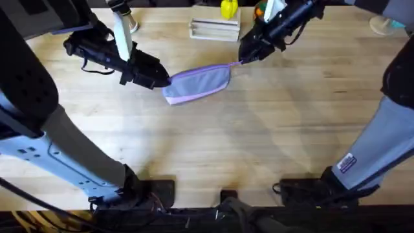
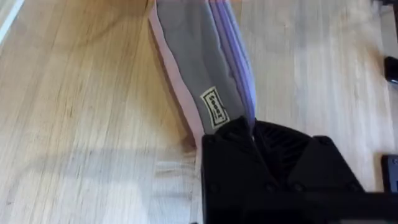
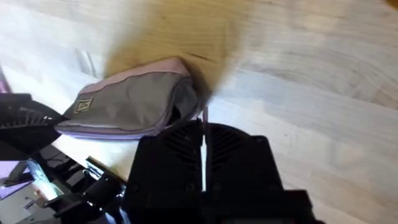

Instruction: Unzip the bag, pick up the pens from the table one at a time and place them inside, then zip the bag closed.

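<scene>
One bag (image 1: 199, 83) on table (image 1: 213, 142), about 12 o'clock of centre. Left gripper (image 1: 163, 80) clamped on its 9 o'clock end; right gripper (image 1: 240, 60) pinching zipper pull (image 1: 234, 64) at 3 o'clock end.

My arms wear grey-and-black shells, the right one carries a small label, and each black claw (image 1: 167, 81) (image 1: 242, 59) is ribbed.
</scene>
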Controlling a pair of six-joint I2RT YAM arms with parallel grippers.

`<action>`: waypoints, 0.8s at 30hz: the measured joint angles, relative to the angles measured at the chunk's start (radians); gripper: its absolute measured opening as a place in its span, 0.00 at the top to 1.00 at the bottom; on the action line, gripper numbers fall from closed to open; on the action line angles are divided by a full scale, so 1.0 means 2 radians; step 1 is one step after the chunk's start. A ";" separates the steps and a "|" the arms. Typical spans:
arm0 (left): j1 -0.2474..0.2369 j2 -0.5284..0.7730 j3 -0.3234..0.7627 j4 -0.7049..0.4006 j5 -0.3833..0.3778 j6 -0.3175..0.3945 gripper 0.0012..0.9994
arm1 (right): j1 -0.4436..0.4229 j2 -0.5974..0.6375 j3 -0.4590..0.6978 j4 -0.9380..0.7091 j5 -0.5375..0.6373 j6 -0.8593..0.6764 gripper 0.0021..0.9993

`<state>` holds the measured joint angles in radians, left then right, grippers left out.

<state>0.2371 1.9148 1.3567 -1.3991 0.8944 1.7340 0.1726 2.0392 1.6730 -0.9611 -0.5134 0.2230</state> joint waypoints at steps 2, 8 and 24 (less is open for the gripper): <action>0.000 0.000 0.000 0.000 0.000 0.000 0.96 | 0.004 0.000 -0.005 0.002 0.016 0.000 0.97; -0.001 0.000 0.000 0.000 0.000 0.000 0.96 | 0.017 0.000 -0.025 0.021 0.054 0.004 0.97; 0.005 0.000 0.000 -0.003 -0.021 -0.003 0.96 | 0.000 -0.007 0.001 -0.001 0.111 0.008 0.28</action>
<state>0.2466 1.9149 1.3567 -1.4055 0.8524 1.7271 0.1727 2.0261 1.6751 -0.9624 -0.2920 0.2380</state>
